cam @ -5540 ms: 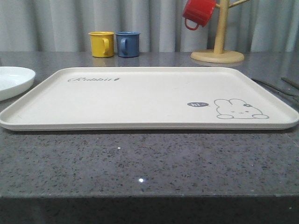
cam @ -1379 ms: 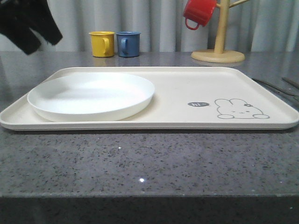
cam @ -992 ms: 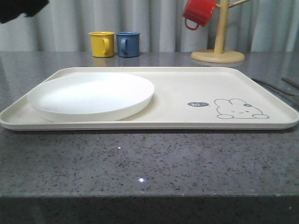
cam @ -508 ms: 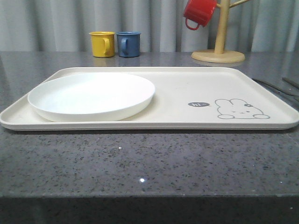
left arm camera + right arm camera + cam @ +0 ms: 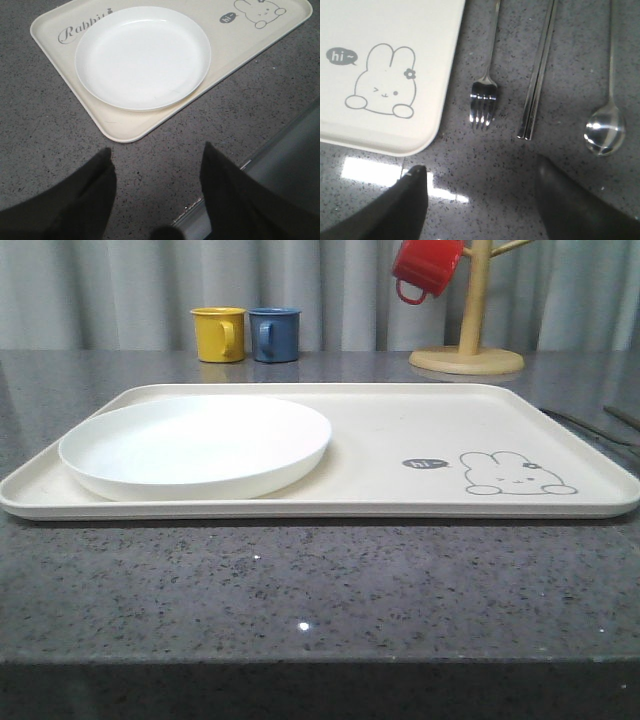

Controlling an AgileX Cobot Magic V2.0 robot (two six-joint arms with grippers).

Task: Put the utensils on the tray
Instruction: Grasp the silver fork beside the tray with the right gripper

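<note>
The large flat cream rectangular tray [image 5: 380, 440] with its rabbit drawing sits on the grey speckled countertop [image 5: 300, 590], a round white plate [image 5: 195, 445] filling its nine-o'clock half. Off the tray's three-o'clock edge lie the utensils, side by side on the stone: shiny silver four-tined fork [image 5: 485, 102] just beside the rim, slim metal chopsticks [image 5: 537, 80] next, long-handled oval spoon [image 5: 606, 127] farthest out. The right gripper [image 5: 480, 200] hovers above them, fingers spread wide. The left gripper [image 5: 157, 195] hangs open too, apparently above bare counter.
</note>
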